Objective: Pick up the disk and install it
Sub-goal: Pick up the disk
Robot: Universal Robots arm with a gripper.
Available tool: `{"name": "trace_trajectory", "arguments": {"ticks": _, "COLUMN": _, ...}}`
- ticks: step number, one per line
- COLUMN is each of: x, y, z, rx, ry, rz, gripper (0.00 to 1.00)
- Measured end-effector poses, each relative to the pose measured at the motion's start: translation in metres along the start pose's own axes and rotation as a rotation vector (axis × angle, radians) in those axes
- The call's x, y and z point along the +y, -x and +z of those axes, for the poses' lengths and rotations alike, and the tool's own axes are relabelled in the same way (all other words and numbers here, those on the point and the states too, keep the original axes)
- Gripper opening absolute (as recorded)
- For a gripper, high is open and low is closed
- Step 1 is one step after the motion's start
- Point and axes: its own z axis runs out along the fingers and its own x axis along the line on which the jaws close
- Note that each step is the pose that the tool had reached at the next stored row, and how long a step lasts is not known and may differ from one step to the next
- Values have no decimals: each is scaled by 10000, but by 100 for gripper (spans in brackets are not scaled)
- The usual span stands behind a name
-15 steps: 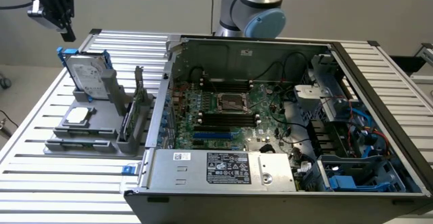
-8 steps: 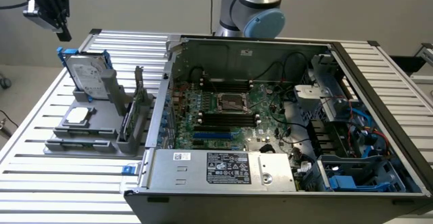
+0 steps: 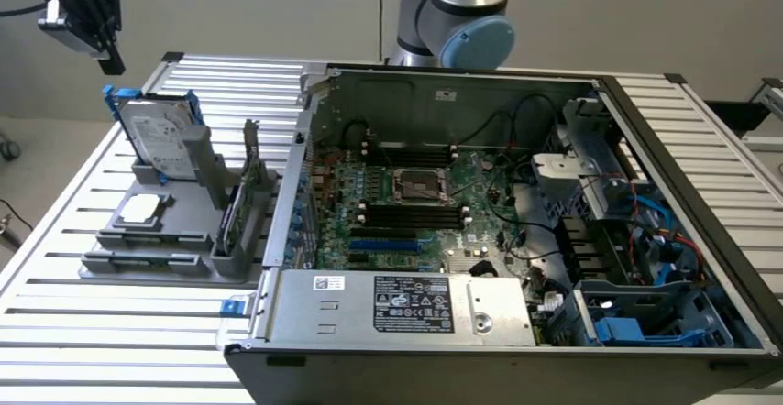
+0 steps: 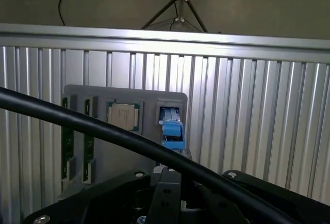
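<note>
One black cable [image 4: 51, 112] before disk [image 4: 171, 131], rack [image 4: 111, 157].

I see open air between my claw [image 3: 108, 55] and the disk [image 3: 165, 135], which stands upright in the grey rack [image 3: 137, 260] on the bench [image 3: 73, 332]. Near it a thin upright piece [image 3: 252, 148] rises from the same rack, narrowing that side. The open computer case [image 3: 367, 304] walls off the exterior view's right. A black cable [image 4: 103, 128] crosses my wrist view.

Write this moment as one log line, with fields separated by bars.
claw: shut, empty, above disk | disk: upright in grey holder | case: open
</note>
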Motion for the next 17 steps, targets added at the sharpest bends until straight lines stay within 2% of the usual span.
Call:
{"name": "trace_trajectory", "arguments": {"ticks": 2, "x": 0, "y": 0, "z": 1, "rx": 0, "ry": -1, "rz": 0, "gripper": 12}}
{"name": "trace_trajectory", "arguments": {"ticks": 5, "x": -6, "y": 0, "z": 1, "rx": 0, "ry": 0, "rz": 1, "gripper": 30}}
{"name": "trace_trajectory", "arguments": {"ticks": 6, "x": -12, "y": -1, "z": 1, "rx": 0, "ry": 2, "rz": 1, "gripper": 30}}
{"name": "trace_trajectory", "arguments": {"ticks": 8, "x": -26, "y": -5, "z": 1, "rx": 0, "ry": 13, "rz": -4, "gripper": 42}}
{"name": "trace_trajectory", "arguments": {"ticks": 11, "x": -41, "y": -7, "z": 4, "rx": -1, "ry": 21, "rz": -8, "gripper": 47}}
{"name": "trace_trajectory", "arguments": {"ticks": 12, "x": -42, "y": -7, "z": 11, "rx": -1, "ry": 21, "rz": -8, "gripper": 54}}
{"name": "trace_trajectory", "arguments": {"ticks": 17, "x": -49, "y": -11, "z": 96, "rx": -1, "ry": 22, "rz": -18, "gripper": 54}}
